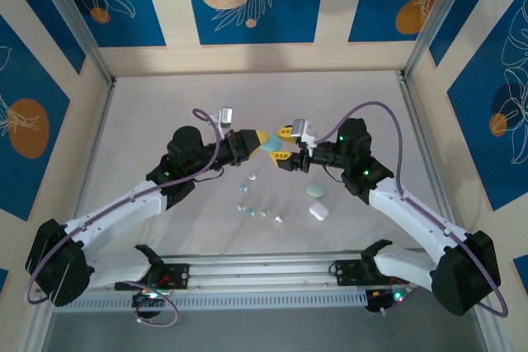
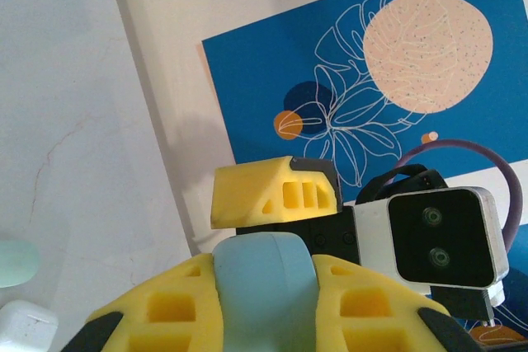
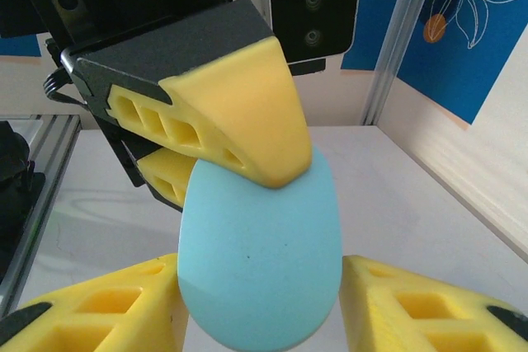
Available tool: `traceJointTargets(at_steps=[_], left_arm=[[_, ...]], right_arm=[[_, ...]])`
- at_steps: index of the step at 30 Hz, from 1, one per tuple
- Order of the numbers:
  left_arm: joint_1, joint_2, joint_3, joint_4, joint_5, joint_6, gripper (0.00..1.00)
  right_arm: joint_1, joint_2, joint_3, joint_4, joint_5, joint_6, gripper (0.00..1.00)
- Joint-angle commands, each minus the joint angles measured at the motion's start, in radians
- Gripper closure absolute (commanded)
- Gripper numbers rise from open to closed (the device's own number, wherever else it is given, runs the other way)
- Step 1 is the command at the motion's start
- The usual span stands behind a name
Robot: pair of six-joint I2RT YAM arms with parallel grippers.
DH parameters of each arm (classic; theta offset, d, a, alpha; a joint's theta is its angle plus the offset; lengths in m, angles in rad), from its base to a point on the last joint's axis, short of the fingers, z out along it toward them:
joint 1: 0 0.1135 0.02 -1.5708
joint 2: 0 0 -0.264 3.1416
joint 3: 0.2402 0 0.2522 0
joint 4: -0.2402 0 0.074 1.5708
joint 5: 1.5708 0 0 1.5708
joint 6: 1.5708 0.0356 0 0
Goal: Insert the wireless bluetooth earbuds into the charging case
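Above the middle of a white table (image 1: 165, 121), the left claw (image 1: 259, 138) is clamped on a pale blue case (image 3: 260, 269), holding it clear of the surface with a yellow finger pressed on each of its broad faces. The right claw (image 1: 282, 144) meets it head-on from the opposite side, its two yellow fingers (image 3: 99, 311) standing partway apart on either side of the case's rounded free end. The right wrist view shows them hard against the shell or just beside it, and whether they actually press on it cannot be told. In the left wrist view one of the right claw's fingers lies just beyond the top of the case, with that arm's camera (image 2: 441, 237) beside it. The case appears closed, with a faint seam along its narrow edge and no opening visible. The earbuds (image 1: 249, 212) lie loose on the table below and nearer the arm bases, a scatter of small pale pieces well apart from both claws, and none is in a case. To their right sit a green case (image 1: 315, 191) and, just in front of it, a white case (image 1: 318, 211), both resting on the table under the right arm.
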Motion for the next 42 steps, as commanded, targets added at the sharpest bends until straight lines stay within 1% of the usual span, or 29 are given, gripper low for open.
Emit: traceJointTargets(at_steps=[1,4,13,16,18,20,21,22,23,25,26,27,30,32,34,36,38,40,41,42], left_arm=[[-0.001,0.003,0.04,0.019,0.033,0.004,1.0],[-0.001,0.008,0.044,0.018,0.037,0.004,1.0],[-0.001,0.007,0.044,0.004,0.035,0.0,1.0],[-0.001,0.006,0.042,0.004,0.035,-0.002,1.0],[-0.002,0.003,0.041,0.003,0.032,0.001,1.0],[0.0,0.002,0.041,0.0,0.031,0.008,0.97],[-0.002,0.002,0.042,-0.005,0.032,0.015,0.96],[-0.002,0.002,0.043,-0.01,0.031,0.023,0.92],[-0.001,0.002,0.043,-0.01,0.032,0.036,0.82],[-0.001,0.001,0.043,-0.006,0.029,0.069,0.53],[0.001,-0.005,0.043,-0.008,0.028,0.099,0.5],[0.002,-0.01,0.045,-0.012,0.026,0.131,0.47],[0.013,-0.052,0.067,-0.078,0.015,0.311,0.29],[0.016,-0.106,0.085,-0.179,-0.012,0.503,0.21],[0.016,-0.15,0.098,-0.266,0.002,0.727,0.17],[0.016,-0.182,0.091,-0.326,0.054,0.919,0.16],[0.017,-0.205,0.088,-0.389,0.116,1.079,0.18],[0.017,-0.217,0.073,-0.393,0.19,1.185,0.23],[0.017,-0.222,0.063,-0.377,0.232,1.224,0.23],[0.017,-0.223,0.055,-0.359,0.252,1.245,0.24]], right_arm=[[-0.012,-0.017,0.02,0.022,-0.022,0.019,0.49],[-0.01,-0.017,0.022,0.027,-0.025,0.028,0.47],[-0.011,-0.021,0.018,0.04,-0.022,0.026,0.48],[-0.011,-0.023,0.017,0.039,-0.024,0.026,0.53],[-0.011,-0.026,0.017,0.036,-0.033,0.03,0.6],[-0.014,-0.026,0.026,0.02,-0.06,0.035,0.64],[-0.017,-0.025,0.035,0.006,-0.078,0.038,0.65],[-0.019,-0.022,0.045,-0.013,-0.096,0.043,0.67],[-0.019,-0.02,0.059,-0.036,-0.115,0.047,0.67],[-0.022,-0.009,0.083,-0.084,-0.143,0.056,0.67],[-0.026,-0.002,0.096,-0.111,-0.157,0.059,0.68],[-0.029,0.005,0.108,-0.136,-0.171,0.066,0.67],[-0.055,0.027,0.146,-0.196,-0.224,0.114,0.68],[-0.076,0.041,0.171,-0.229,-0.276,0.153,0.68],[-0.093,0.049,0.198,-0.269,-0.32,0.172,0.68],[-0.105,0.056,0.222,-0.304,-0.368,0.174,0.68],[-0.116,0.064,0.241,-0.321,-0.409,0.179,0.68],[-0.123,0.071,0.254,-0.329,-0.447,0.182,0.68],[-0.122,0.072,0.261,-0.332,-0.459,0.18,0.68],[-0.122,0.074,0.266,-0.332,-0.466,0.179,0.68]])
